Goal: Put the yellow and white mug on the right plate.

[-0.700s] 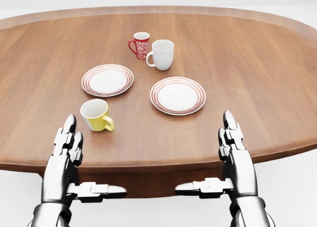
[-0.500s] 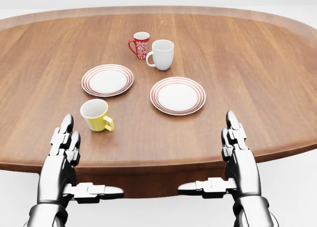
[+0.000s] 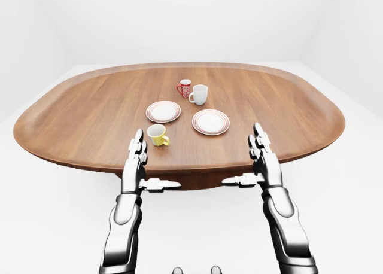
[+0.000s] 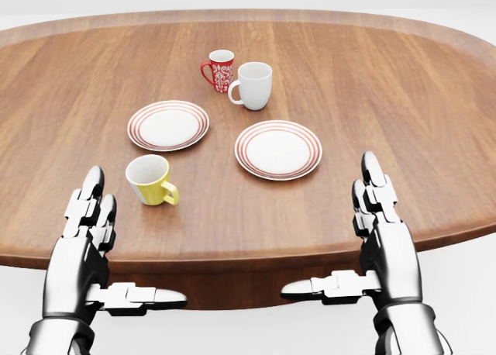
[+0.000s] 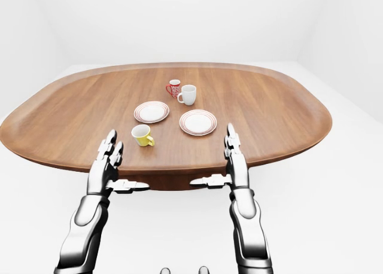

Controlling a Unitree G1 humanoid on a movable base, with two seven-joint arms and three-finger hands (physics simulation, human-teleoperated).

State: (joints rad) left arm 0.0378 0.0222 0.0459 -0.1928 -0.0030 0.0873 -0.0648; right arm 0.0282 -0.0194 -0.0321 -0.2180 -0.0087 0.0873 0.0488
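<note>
Reaching in from the bottom of the head view: left hand (image 4: 81, 239) and right hand (image 4: 380, 235), both with fingers spread and straight, thumbs turned inward toward each other, holding nothing, poised at the near edge of the oval wooden worktop (image 4: 403, 99).

Beyond the left hand, just up and to its right: yellow and white mug (image 4: 150, 180), upright on the worktop, white inside, yellow handle pointing to lower right, clear of both hands.

Further up, left plate (image 4: 168, 125) and right plate (image 4: 278, 149), white with red rim rings, side by side and apart; right plate bare, well apart from the yellow and white mug.

Furthest up: white mug (image 4: 253, 84), handle to the left, and just beside it at upper left a red patterned mug (image 4: 219, 70), both upright.
</note>
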